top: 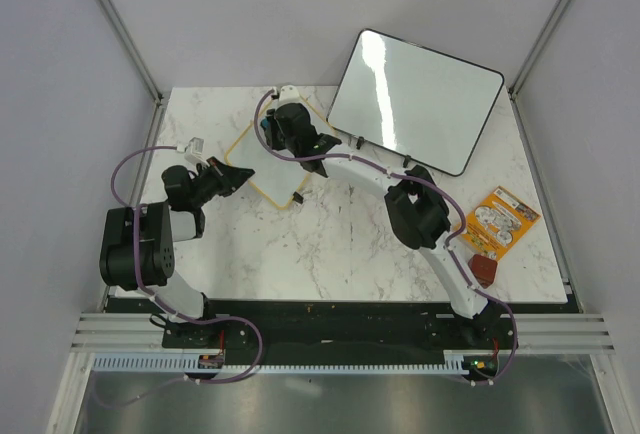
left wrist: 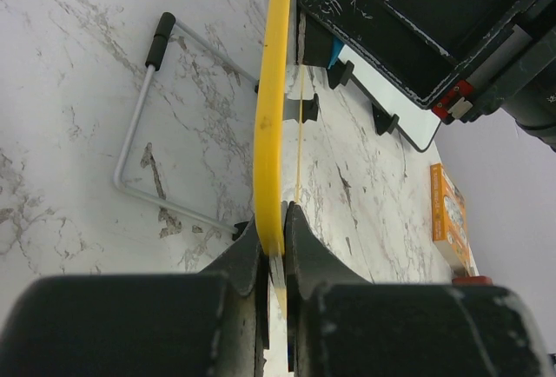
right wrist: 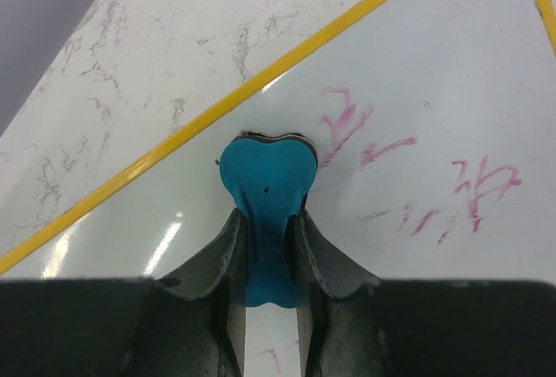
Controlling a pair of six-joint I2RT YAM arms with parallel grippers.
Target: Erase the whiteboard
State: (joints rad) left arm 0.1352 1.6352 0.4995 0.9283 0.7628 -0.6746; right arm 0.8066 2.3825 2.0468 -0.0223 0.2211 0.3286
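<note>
The small whiteboard (top: pixel 268 176) with a yellow frame is at a slant over the marble table left of centre. My left gripper (top: pixel 240 174) is shut on its yellow edge (left wrist: pixel 269 134), seen edge-on in the left wrist view. My right gripper (top: pixel 283 137) is over the board, shut on a blue eraser (right wrist: pixel 265 188) that presses on the white surface (right wrist: pixel 417 90). Pink handwriting (right wrist: pixel 408 177) lies right of the eraser. The eraser is mostly hidden in the top view.
A large black-framed blank board (top: pixel 414 100) leans on black feet at the back right. An orange packet (top: pixel 498 220) and a dark red object (top: pixel 484 271) lie at the right. A wire stand (left wrist: pixel 143 134) is behind the small board.
</note>
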